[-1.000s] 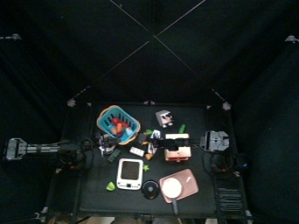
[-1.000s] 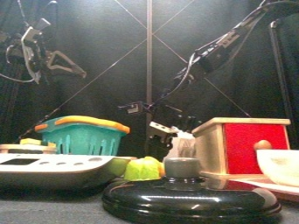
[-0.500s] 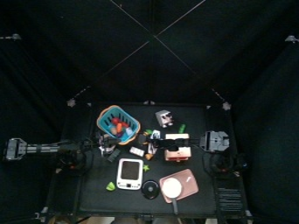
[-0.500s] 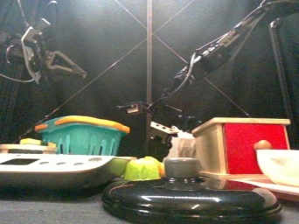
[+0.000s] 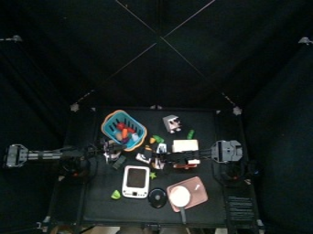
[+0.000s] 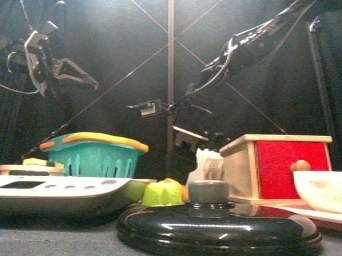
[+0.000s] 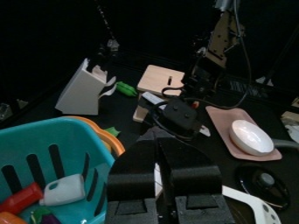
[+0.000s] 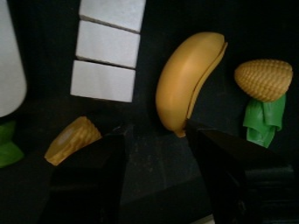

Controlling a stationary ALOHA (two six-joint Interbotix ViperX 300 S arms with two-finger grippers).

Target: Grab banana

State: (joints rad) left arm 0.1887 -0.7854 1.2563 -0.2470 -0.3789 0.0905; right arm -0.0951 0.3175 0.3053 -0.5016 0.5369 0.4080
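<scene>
Right wrist view: the right gripper (image 8: pixel 158 162) hangs spread wide above the banana (image 8: pixel 190 80), holding nothing; the fruit lies on the black table (image 8: pixel 47 109) beside white blocks (image 8: pixel 108 45). The left gripper (image 7: pixel 165 178) rests clenched.

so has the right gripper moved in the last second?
Yes. In the front view the right gripper has shifted only a little, and is still beside the red-fronted wooden box. Its jaws are open.

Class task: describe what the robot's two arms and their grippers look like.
Both arms are thin, black and jointed, with black cables along them. The right gripper has two broad, flat black jaws; the left gripper has chunky black jaws too. No markings show.
</scene>
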